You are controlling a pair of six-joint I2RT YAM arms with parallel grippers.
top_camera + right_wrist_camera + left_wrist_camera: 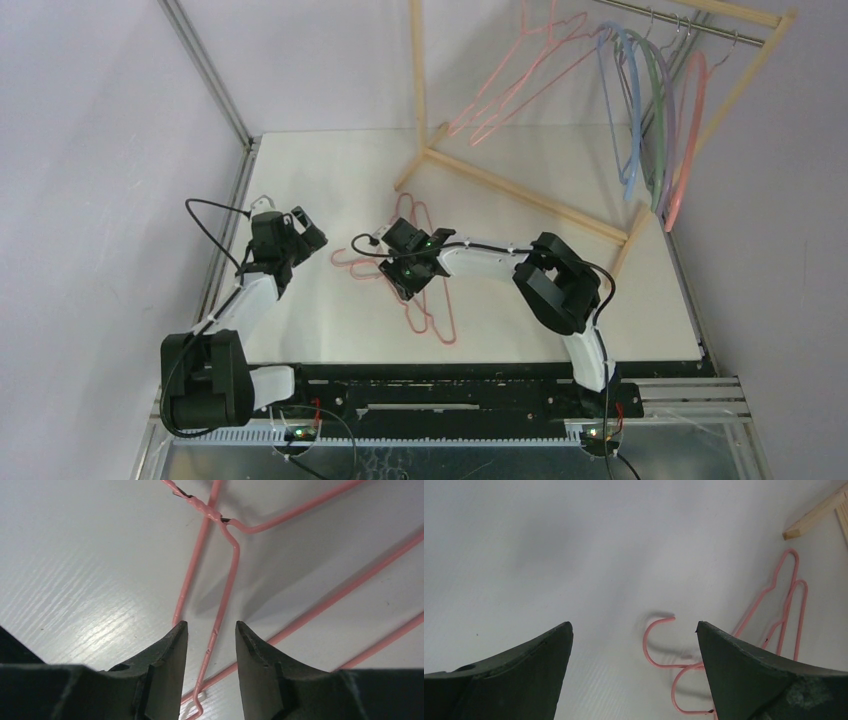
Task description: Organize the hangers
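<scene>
**Two pink hangers on the desk, the rest hung**

My left claw point(634, 630) hangs over bare desk point(549, 555), jaws wide apart, empty. My right claw point(211, 627) straddles one wire of the pink hangers point(227, 587) lying flat mid-desk, jaws apart, not clamped. Beyond, hung hangers point(640, 110), pink and coloured, crowd the rack point(520, 190). I judge we're past halfway, with the desk pair left to do.
</scene>
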